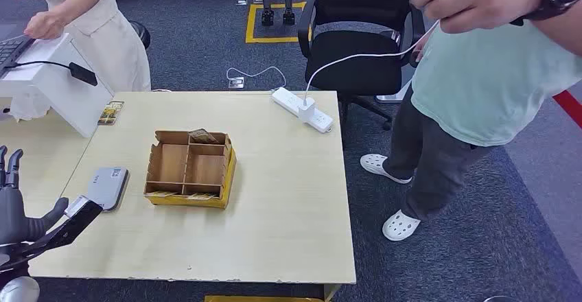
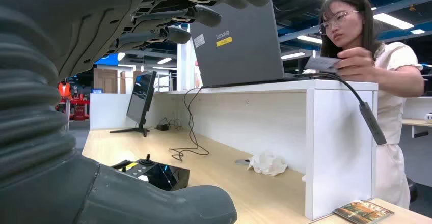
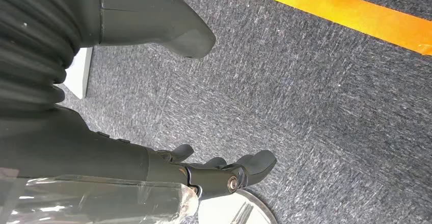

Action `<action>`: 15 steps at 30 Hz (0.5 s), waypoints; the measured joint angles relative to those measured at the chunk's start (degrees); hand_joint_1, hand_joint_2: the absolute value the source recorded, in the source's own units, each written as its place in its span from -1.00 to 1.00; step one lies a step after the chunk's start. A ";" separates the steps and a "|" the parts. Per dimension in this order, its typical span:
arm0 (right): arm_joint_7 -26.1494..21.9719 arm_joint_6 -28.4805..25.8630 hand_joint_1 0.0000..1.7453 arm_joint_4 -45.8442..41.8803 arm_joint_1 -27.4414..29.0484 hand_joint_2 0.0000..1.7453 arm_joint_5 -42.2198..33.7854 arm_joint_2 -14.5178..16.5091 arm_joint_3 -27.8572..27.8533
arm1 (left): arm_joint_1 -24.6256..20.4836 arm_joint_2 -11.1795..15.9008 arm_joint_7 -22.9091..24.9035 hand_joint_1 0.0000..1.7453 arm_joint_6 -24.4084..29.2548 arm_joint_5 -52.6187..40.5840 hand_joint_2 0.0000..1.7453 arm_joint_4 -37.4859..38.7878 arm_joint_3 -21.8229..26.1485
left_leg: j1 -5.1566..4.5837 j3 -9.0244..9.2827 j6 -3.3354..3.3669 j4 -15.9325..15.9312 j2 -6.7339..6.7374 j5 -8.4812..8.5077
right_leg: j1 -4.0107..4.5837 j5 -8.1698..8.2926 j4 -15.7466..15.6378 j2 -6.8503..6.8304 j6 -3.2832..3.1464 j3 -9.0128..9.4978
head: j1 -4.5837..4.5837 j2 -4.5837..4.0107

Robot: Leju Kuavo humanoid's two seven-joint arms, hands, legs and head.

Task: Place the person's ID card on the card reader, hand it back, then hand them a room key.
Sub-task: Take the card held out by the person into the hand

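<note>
My left hand [image 1: 17, 209] hovers at the table's left edge with fingers spread and nothing in it; in the left wrist view its fingers [image 2: 193, 15] and thumb [image 2: 198, 208] are wide apart. The grey card reader [image 1: 108, 187] lies flat just right of that hand. A person in a cream dress [image 2: 356, 66] stands behind the white desk shelf and holds a grey card [image 2: 323, 62] over it. The cardboard divider box [image 1: 189, 168] with a few cards in it sits mid-table. My right hand [image 3: 224, 175] hangs over the carpet, fingers loosely bent, holding nothing.
A white shelf [image 1: 58, 86] with a laptop [image 2: 239, 40] stands at the table's far left. A colourful card [image 1: 110, 113] lies beside it. A power strip [image 1: 302, 110] and cable sit at the far edge. A person in a teal shirt [image 1: 480, 82] stands right of the table, by an office chair [image 1: 353, 48].
</note>
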 joint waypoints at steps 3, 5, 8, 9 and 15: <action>0.02 0.02 -1.00 0.00 0.00 1.00 0.01 0.00 0.00 | 0.00 0.00 0.00 -1.00 0.00 -0.03 1.00 0.00 0.00 | 0.00 0.00 0.00 0.00 0.00 0.00 | 0.00 0.00 0.00 0.00 0.00 0.00 | 0.00 0.00; 0.10 0.05 -1.00 0.00 0.00 1.00 0.02 0.00 0.00 | 0.00 0.00 0.01 -1.00 0.00 -0.15 1.00 0.00 0.00 | 0.00 0.00 0.00 0.00 0.00 0.00 | 0.00 0.00 0.00 0.00 0.00 0.00 | 0.00 0.00; 0.20 0.07 -1.00 0.00 0.00 1.00 0.02 0.00 0.00 | 0.00 0.00 0.02 -1.00 0.00 -0.24 1.00 0.00 0.00 | 0.00 0.00 0.00 0.00 0.00 0.00 | 0.00 0.00 0.00 0.00 0.00 0.00 | 0.00 0.00; 0.19 0.07 -1.00 0.00 0.00 1.00 0.02 0.00 0.00 | 0.00 0.00 0.02 -1.00 0.00 -0.25 1.00 0.00 0.00 | 0.00 0.00 0.00 0.00 0.00 0.00 | 0.00 0.00 0.00 0.00 0.00 0.00 | 0.00 0.00; 0.19 0.08 -1.00 0.00 0.00 1.00 0.02 0.04 0.00 | 0.00 0.00 0.08 -1.00 0.01 -0.30 1.00 0.00 0.00 | 0.00 0.00 0.00 0.00 0.00 0.00 | 0.00 0.00 0.00 0.00 0.00 0.00 | 0.00 0.00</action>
